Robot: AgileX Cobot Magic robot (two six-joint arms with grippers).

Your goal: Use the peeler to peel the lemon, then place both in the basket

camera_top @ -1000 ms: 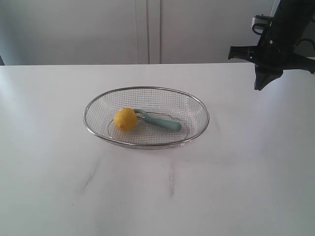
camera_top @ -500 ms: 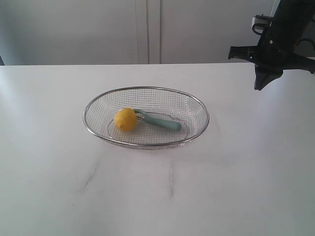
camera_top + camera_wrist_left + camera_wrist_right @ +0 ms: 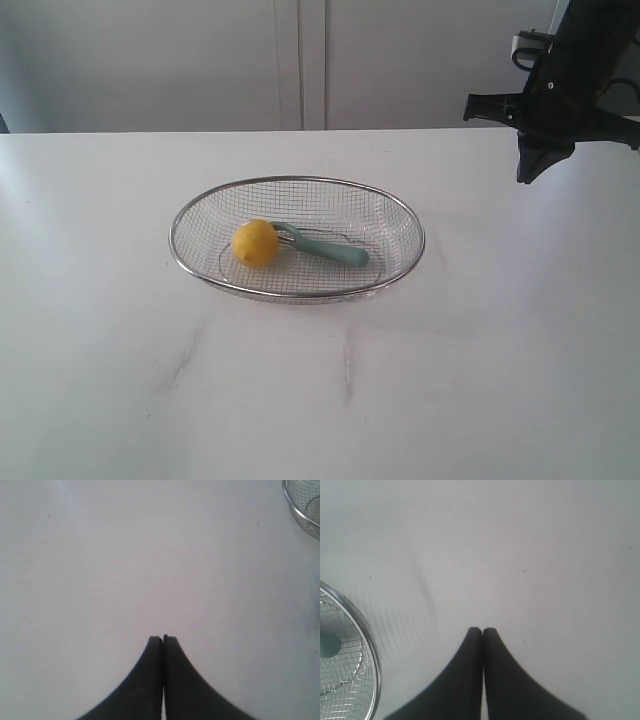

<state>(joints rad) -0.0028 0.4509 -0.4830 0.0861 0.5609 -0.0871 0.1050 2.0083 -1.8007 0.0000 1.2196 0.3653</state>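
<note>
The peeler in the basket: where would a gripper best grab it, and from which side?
Probably the peeler by its teal handle, from above: that end lies free, while the blade end sits beside the lemon and the basket rim blocks sideways approaches.

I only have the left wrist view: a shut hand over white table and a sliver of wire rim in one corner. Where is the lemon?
Observer: The lemon lies inside the basket, left of centre in the exterior view.
Operator: And the peeler?
Observer: The peeler is in the basket too, its blade end by the lemon and its teal handle pointing toward the right of the exterior view.
Operator: Is the other arm holding anything?
Observer: No. The right hand is shut and empty, raised above the table beside the basket.
</note>
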